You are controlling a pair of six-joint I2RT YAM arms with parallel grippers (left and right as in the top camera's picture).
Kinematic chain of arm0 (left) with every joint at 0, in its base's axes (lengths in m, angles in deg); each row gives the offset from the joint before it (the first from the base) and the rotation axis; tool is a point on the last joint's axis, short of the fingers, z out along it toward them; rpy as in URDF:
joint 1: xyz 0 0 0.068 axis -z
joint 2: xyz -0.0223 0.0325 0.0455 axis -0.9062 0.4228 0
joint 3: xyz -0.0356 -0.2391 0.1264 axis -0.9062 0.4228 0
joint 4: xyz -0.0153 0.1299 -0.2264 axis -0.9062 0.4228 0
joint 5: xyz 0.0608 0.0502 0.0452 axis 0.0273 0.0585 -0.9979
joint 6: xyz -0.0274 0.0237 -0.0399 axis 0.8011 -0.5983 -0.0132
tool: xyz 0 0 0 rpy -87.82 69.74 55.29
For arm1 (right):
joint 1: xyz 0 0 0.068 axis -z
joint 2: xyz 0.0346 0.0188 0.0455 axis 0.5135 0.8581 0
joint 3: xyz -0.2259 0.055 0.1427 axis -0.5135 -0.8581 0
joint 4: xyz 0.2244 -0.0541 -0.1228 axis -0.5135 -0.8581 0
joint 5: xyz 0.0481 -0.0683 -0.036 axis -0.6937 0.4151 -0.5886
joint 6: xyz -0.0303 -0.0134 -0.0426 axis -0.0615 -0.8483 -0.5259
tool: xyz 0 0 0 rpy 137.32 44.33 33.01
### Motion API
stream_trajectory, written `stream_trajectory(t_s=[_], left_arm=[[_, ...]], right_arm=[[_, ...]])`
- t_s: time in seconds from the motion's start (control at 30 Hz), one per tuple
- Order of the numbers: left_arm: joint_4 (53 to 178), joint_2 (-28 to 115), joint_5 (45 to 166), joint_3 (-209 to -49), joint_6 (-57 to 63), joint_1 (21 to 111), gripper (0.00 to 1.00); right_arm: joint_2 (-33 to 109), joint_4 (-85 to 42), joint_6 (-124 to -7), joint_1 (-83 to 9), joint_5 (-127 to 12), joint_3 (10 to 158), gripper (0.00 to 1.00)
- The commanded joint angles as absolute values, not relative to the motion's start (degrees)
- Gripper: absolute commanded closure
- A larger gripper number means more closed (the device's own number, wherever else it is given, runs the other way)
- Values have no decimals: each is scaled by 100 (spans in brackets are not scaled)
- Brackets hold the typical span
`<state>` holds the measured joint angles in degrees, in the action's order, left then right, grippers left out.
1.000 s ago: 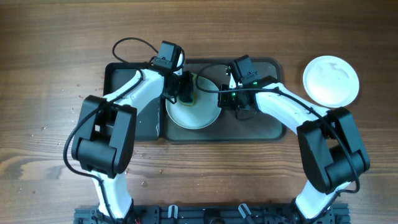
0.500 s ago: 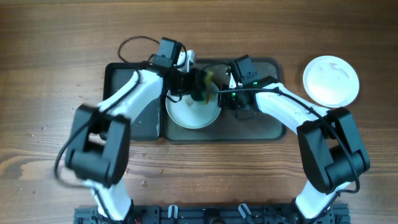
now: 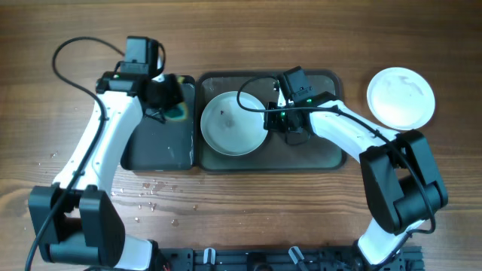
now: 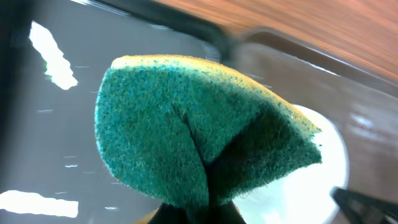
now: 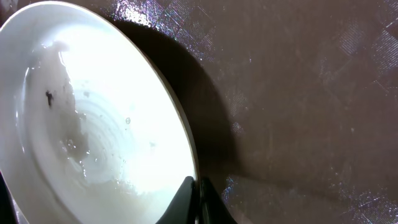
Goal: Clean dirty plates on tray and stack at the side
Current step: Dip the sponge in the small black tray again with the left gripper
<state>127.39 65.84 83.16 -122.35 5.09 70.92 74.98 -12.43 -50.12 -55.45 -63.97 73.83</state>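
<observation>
While the plate (image 3: 232,124) lies in the left half of the grey tray (image 3: 320,154), its right rim is pinched by the right jaws, which are closed on it. In the right wrist view the thin rim is seen running straight in between the two dark tips. The left jaws are closed on a sponge (image 3: 178,111), folded in half. They are held over the black tray (image 3: 154,147), just left of the plate and apart from it. The plate is thus to the right of the sponge, and the right arm is much the nearer.

Being round, the plate has no long axis. It is white, shallow, glossy and wet, with faint swirl marks and one small dark speck (image 5: 48,95) near its middle. The sponge is coarse green scouring fibre backed with yellow foam. Both trays are dark and smooth, with low rims.

A second plate (image 3: 401,96), white and clean-looking, rests on the wood-grain counter (image 3: 60,45), right of the grey tray and well apart from it. It is judged that either one more wipe or a carry rightward onto that plate is due.
</observation>
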Motion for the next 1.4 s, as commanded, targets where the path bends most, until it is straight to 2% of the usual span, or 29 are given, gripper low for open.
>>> stream_trajectory(t_s=[0.0,0.23,0.57,0.83,1.07,1.37], left_arm=[[12583,6869,7901,-11838,434,6869,96],[11853,7448,7877,-11239,439,6861,96],[11672,8090,7752,-11191,434,6861,96],[12422,7124,7748,-11888,340,6869,96],[12227,6073,7704,-12113,310,7081,96],[12227,6158,8141,-12111,528,8008,96]], right_arm=[[7573,-1191,-4944,-5547,-6408,7342,96],[7573,-1191,-4948,-5547,-6406,7342,96],[7573,-1191,-4948,-5547,-6406,7342,96],[7573,-1195,-4953,-5547,-6329,7342,96],[7573,-1210,-4950,-5547,-6288,7342,93],[7573,-1210,-4948,-5547,-6277,7342,94]])
